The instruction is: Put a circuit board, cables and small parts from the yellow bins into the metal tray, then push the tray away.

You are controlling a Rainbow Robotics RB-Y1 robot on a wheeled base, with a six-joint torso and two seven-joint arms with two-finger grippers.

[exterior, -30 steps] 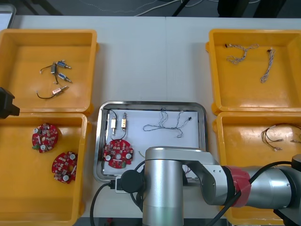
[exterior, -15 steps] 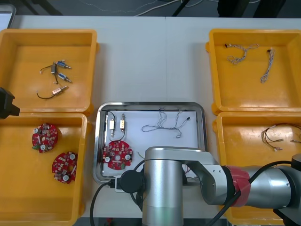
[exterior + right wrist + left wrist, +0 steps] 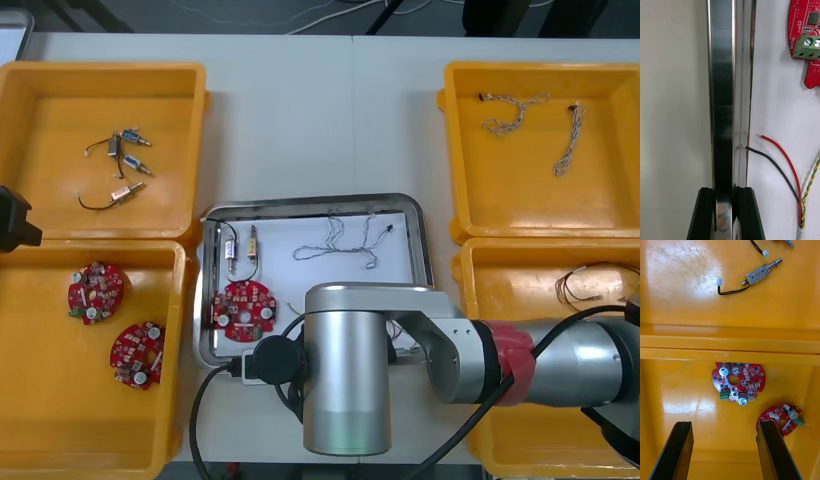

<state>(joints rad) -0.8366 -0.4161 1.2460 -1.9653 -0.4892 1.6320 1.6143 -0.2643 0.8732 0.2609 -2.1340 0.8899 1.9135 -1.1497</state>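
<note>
Four kinds of item already lie inside the metal tray (image 3: 312,203): a round red circuit board (image 3: 245,310), a twisted blue and white cable (image 3: 335,240), small metal parts (image 3: 232,252) and, by the tray's near rim, red and black wire ends (image 3: 771,157). Loading therefore looks finished, and the push is the step in hand. The right gripper (image 3: 724,193) is clenched on the tray's near rim, one black finger on each side of the shiny edge. The left gripper (image 3: 724,427) hangs released and idle over the yellow bin (image 3: 40,400) just left of the tray, above two spare boards. The tray sits a little askew, close to the bins on both its sides. The next move probably calls for a level, steady shove away from the robot, steered straight so that no tray corner catches a bin wall and the loose cable does not spill over the rim.
</note>
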